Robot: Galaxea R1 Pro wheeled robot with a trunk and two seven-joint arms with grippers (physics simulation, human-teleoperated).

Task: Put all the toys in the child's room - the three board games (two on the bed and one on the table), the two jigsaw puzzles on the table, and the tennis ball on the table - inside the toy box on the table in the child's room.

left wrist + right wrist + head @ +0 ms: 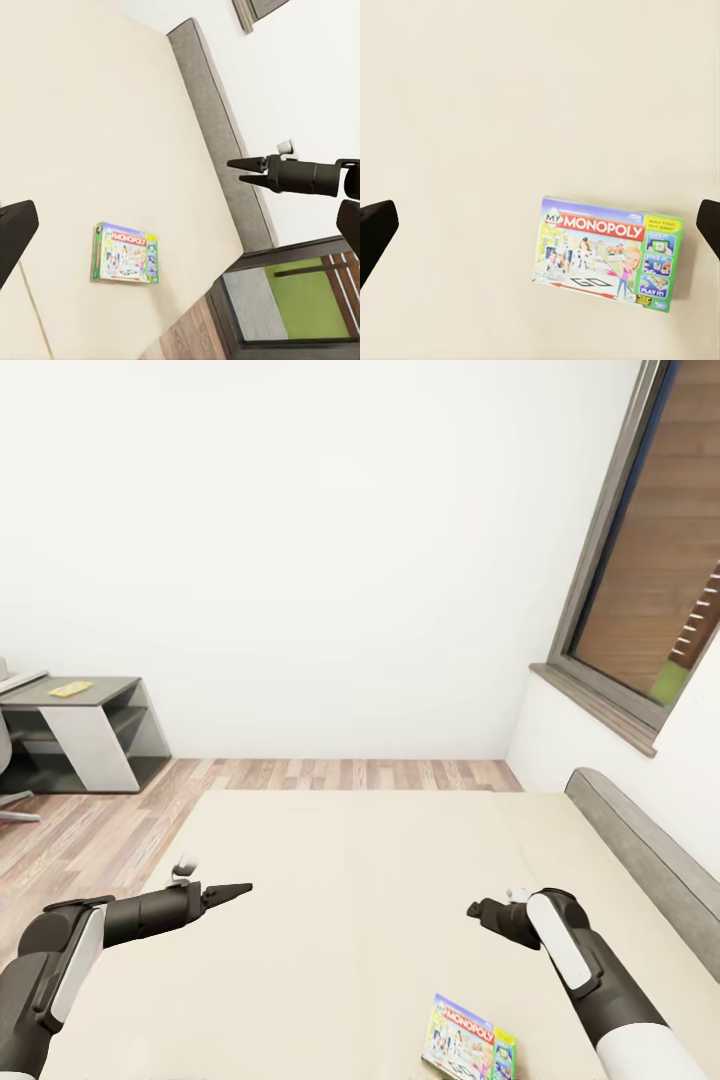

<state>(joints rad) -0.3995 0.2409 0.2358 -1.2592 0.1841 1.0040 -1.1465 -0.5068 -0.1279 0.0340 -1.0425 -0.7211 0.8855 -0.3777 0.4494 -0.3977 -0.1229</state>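
Both arms over the bed (360,880)

A Monopoly box (468,1040) lies flat near the right gripper (476,909); left gripper (238,887) has its fingers wide apart; a grey cabinet (85,732) stands far left.

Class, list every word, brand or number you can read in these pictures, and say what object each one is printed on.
"MY MONOPOLY": across the red banner on the cover of the flat green and white board game box lying on the beige mattress.
"PLAY IT!": lowest small label in the box's green side strip.
"make YOUR own game!", "CLICK IT!" and "STICK IT!": other small labels on that strip.
The print along the box's edges: too small to read.
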